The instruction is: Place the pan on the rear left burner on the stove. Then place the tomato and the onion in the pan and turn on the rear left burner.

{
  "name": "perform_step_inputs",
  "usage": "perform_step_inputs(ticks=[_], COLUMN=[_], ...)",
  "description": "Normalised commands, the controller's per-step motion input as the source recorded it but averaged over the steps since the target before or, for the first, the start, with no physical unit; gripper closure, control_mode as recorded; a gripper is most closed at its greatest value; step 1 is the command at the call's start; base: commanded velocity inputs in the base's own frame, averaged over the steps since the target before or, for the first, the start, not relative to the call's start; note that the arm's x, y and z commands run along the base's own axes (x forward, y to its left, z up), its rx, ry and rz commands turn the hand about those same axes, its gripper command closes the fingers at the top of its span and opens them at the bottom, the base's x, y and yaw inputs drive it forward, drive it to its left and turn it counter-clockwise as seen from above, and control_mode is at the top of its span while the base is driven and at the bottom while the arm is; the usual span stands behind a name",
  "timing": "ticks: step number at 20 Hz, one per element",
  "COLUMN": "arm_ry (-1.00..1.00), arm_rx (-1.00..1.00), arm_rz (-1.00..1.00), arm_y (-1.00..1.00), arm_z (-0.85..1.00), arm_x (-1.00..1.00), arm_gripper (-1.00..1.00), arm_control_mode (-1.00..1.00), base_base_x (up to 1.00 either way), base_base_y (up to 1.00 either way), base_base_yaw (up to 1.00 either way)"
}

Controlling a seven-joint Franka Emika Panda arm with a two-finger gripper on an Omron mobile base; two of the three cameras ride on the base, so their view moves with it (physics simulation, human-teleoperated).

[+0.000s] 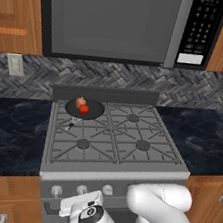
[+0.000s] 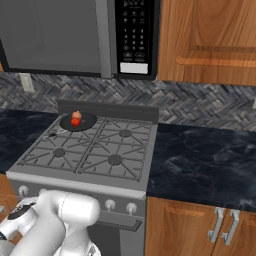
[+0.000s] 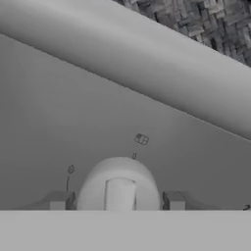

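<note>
The black pan (image 1: 96, 112) sits on the stove (image 1: 119, 171) over the rear left burner, which it hides. Its handle (image 1: 72, 123) points toward the front. Inside it lie the red tomato (image 1: 84, 109) and, just behind it, the pale onion (image 1: 80, 102); both also show from the right, the tomato (image 2: 75, 122) and the onion (image 2: 76, 115) in the pan (image 2: 86, 121). My gripper (image 3: 116, 200) is down at the stove's front panel. Its fingertips (image 3: 58, 200) flank a round silver knob (image 3: 119, 182) closely on both sides.
More silver knobs (image 1: 107, 189) line the front panel. Dark stone counters (image 2: 200, 155) lie on both sides of the stove. A microwave (image 1: 112, 17) hangs above it, and wooden drawers with handles (image 2: 225, 225) stand below the counter.
</note>
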Motion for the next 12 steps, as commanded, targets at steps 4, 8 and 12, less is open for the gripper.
perform_step_inputs(ticks=[4, 8, 12], arm_ry=[0.00, 0.00, 0.05], arm_rx=[-0.45, -0.47, -0.48], arm_rz=[0.02, 0.03, 0.06], arm_y=[0.23, 0.21, 0.20], arm_z=[0.32, 0.31, 0.33], arm_x=[0.14, 0.16, 0.21], arm_gripper=[1.00, 1.00, 1.00], arm_control_mode=[-1.00, -1.00, -1.00], base_base_x=[0.00, 0.00, 0.00], base_base_y=[0.00, 0.00, 0.00], base_base_yaw=[0.00, 0.00, 0.00])
